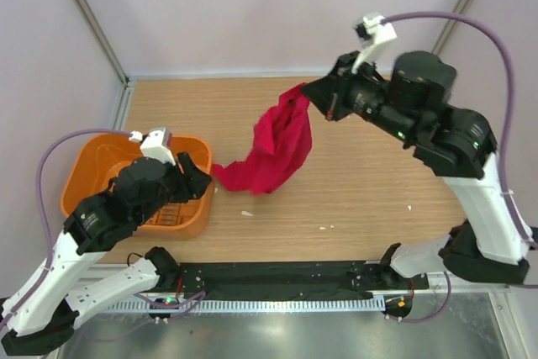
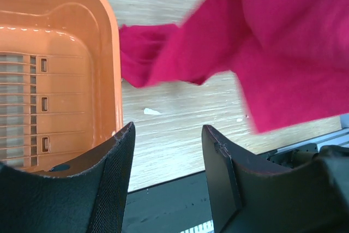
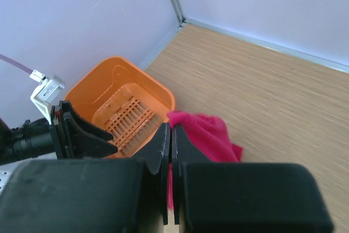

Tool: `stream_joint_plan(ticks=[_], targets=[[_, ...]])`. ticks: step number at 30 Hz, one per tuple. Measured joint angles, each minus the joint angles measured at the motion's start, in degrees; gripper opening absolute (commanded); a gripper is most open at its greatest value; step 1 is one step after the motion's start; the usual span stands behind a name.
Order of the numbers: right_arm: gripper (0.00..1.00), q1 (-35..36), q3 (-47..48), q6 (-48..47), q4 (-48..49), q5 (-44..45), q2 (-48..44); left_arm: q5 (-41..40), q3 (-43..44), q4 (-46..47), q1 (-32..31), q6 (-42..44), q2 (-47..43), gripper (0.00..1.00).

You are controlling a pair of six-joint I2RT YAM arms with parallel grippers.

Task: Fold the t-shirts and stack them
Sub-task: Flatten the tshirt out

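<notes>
The red t-shirt point(image 1: 277, 145) hangs in a crumpled drape from my right gripper point(image 1: 314, 98), which is raised over the middle back of the table. Its lower end trails on the wood beside the basket. In the right wrist view the right gripper point(image 3: 172, 130) is shut on a fold of the t-shirt point(image 3: 210, 135), with cloth pinched between the tips. My left gripper point(image 1: 200, 181) sits at the basket's right edge, close to the shirt's low end. The left gripper point(image 2: 168, 135) stands open with nothing between its fingers, and the t-shirt point(image 2: 262, 42) is ahead of it.
An orange slotted basket point(image 1: 84, 157) stands at the left of the table, seen as the basket point(image 2: 109, 53) and the basket point(image 3: 158, 88) in the wrist views. Small white scraps point(image 1: 246, 213) lie on the wood. A black rail point(image 1: 269, 279) runs along the near edge.
</notes>
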Motion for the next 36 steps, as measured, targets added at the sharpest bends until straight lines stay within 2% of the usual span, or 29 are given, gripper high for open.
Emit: stream_joint_plan(ticks=[3,5,6,9,12,15,21,32,35,36], targets=[[0.01,0.28,3.76,0.0,-0.04,-0.85,4.7,-0.68,0.17,-0.96,0.0,-0.42,-1.18,0.54],[0.01,0.15,-1.66,0.52,3.28,-2.91,3.15,-0.74,0.24,-1.27,0.0,-0.59,-1.53,0.59],[0.02,0.07,-3.37,0.83,3.32,-4.04,2.34,-0.72,0.24,-1.29,0.0,-0.63,-1.57,0.62],[0.02,0.07,-5.57,2.19,3.13,-8.76,0.76,0.9,-0.22,-0.39,0.02,-0.04,-1.7,0.89],[0.01,0.07,-13.33,5.09,7.43,-12.74,-3.45,7.02,-1.62,4.0,0.07,1.51,-1.49,1.0],[0.02,0.07,-18.64,7.43,8.61,-14.78,-6.45,13.38,-2.27,9.99,0.07,1.03,1.79,1.0],[0.01,0.07,-19.47,9.01,9.62,-16.0,-6.6,21.51,-2.05,18.69,-0.42,-2.78,12.83,1.0],[0.01,0.07,-19.47,8.9,10.01,-15.96,-5.57,26.69,-2.08,22.38,-0.87,-7.96,12.33,0.97],[0.01,0.07,-19.47,8.81,10.05,-15.96,-5.18,26.86,-1.38,22.1,-0.9,-8.35,13.14,0.84],[0.01,0.07,-19.47,8.81,10.03,-15.96,-5.09,27.02,-0.79,21.84,-0.92,-8.46,14.14,0.7]])
